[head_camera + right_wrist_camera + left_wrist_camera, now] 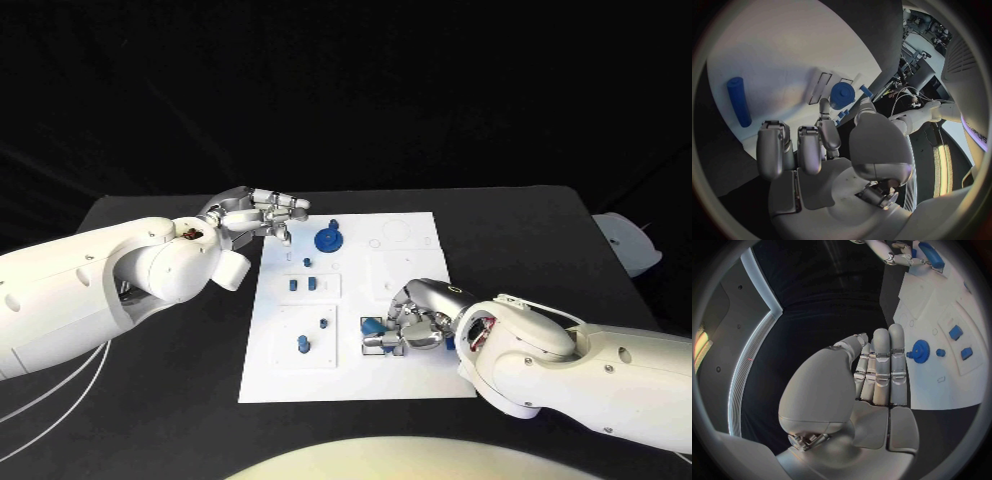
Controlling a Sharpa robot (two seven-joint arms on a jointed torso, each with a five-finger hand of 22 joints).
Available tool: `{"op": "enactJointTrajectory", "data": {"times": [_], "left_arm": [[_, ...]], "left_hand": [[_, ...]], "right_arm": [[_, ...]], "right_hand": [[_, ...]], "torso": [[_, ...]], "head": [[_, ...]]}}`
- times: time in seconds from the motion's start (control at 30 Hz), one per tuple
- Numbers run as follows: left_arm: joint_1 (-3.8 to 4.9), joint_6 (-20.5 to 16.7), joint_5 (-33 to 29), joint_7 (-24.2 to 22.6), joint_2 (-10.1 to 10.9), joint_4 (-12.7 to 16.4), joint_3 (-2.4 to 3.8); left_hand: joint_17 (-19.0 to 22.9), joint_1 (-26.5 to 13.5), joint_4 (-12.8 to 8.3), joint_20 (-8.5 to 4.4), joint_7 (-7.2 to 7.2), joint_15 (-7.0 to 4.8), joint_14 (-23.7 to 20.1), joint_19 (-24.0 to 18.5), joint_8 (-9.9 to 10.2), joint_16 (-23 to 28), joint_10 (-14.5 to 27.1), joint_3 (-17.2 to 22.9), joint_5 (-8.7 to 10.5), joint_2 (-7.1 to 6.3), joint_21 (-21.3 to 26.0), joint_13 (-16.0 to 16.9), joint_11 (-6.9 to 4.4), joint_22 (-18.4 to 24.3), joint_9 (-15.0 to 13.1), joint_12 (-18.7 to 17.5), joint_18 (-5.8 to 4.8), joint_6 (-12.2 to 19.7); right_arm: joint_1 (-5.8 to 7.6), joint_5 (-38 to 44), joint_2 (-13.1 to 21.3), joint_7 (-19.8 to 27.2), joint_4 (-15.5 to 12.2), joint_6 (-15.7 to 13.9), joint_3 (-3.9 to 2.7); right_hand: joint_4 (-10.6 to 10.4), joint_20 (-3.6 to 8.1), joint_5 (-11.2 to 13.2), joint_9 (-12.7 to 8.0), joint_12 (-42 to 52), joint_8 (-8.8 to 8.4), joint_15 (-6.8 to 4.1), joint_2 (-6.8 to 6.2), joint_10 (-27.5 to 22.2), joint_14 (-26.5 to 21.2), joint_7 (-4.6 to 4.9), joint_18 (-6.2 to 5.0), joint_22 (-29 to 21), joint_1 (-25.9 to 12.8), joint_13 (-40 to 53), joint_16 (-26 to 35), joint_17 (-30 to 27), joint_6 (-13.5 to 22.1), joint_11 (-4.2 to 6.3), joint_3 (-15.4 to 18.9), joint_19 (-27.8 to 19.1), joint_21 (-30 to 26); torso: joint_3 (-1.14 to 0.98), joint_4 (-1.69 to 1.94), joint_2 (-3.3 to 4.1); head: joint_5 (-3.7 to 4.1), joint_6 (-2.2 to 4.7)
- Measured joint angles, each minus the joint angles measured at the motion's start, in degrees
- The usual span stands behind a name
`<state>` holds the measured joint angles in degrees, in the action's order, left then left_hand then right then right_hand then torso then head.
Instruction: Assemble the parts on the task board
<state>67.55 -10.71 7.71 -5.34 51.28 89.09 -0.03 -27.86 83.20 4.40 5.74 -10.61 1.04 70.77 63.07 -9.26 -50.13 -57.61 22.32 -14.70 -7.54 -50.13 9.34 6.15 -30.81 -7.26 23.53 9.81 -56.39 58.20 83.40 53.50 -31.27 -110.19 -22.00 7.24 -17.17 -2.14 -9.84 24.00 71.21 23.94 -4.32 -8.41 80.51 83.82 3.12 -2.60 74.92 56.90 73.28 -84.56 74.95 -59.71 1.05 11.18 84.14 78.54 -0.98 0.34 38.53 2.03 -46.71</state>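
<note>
Head view: nearest the robot, the right hand (pixel 408 322) sits on the near part of the white board (pixel 411 375), fingers curled around a small blue part (pixel 372 326), apparently to seat it. A blue peg (pixel 303 344) lies just beside, toward the board's left edge. Farther off, a blue gear (pixel 329 240) stands on the board's far part. Left of it, the left hand (pixel 260 214) hovers at the far edge above the surface (pixel 130 400), released, fingers straight, likely waiting.

Lab: black-draped robot test table (pixel 173 400)
</note>
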Motion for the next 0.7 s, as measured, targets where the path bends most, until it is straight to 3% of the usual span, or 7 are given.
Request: {"op": "enactJointTrajectory", "data": {"times": [0.2,0.5,0.7], "left_arm": [[0.0,0.03,0.0,0.07,0.03,0.01,0.0],[0.0,0.05,0.0,0.12,0.12,0.03,0.0],[0.0,0.07,0.0,0.15,0.15,0.03,0.0]], "left_hand": [[0.03,0.0,0.0,0.0,0.0,0.0,0.0,0.0,0.0,0.0,0.11,0.0,0.0,0.0,0.0,-0.03,0.11,0.03,0.0,0.0,0.0,0.0],[0.03,0.0,0.18,0.2,0.0,0.0,0.0,0.21,0.0,0.0,0.11,-0.18,0.0,0.0,0.0,-0.03,0.11,0.02,0.06,0.0,0.0,0.0],[0.03,0.0,0.18,0.2,0.0,0.0,0.0,0.21,0.0,0.0,0.11,-0.18,0.0,0.0,0.0,-0.03,0.11,0.02,0.06,0.0,0.0,0.0]], "right_arm": [[0.0,0.07,0.01,0.0,-0.14,-0.55,0.0],[0.0,0.35,0.78,0.05,-1.64,-0.76,-0.01],[-0.07,0.5,1.39,0.05,-2.78,-0.55,-0.01]], "right_hand": [[0.08,0.0,0.34,0.14,-0.23,-0.01,0.0,-0.65,-0.2,0.0,0.0,0.0,0.0,-0.65,-0.11,0.0,0.0,0.0,-0.2,-0.53,0.0,0.0],[0.28,0.0,-2.7,0.6,0.02,-0.01,0.0,1.52,-0.17,0.0,0.0,0.01,-0.01,-0.53,0.65,0.0,-0.01,0.0,-0.17,-2.24,0.0,0.07],[0.23,-0.01,-3.47,0.74,0.17,-0.01,0.0,2.07,0.11,0.0,0.0,0.0,-0.01,-0.63,0.87,0.0,-0.01,0.0,0.11,-2.29,0.0,0.33]], "torso": [[-0.02,-0.01,0.01],[-0.03,-0.04,-0.01],[-0.04,-0.07,-0.03]], "head": [[-0.02,0.0],[0.1,0.06],[0.08,0.07]]}}
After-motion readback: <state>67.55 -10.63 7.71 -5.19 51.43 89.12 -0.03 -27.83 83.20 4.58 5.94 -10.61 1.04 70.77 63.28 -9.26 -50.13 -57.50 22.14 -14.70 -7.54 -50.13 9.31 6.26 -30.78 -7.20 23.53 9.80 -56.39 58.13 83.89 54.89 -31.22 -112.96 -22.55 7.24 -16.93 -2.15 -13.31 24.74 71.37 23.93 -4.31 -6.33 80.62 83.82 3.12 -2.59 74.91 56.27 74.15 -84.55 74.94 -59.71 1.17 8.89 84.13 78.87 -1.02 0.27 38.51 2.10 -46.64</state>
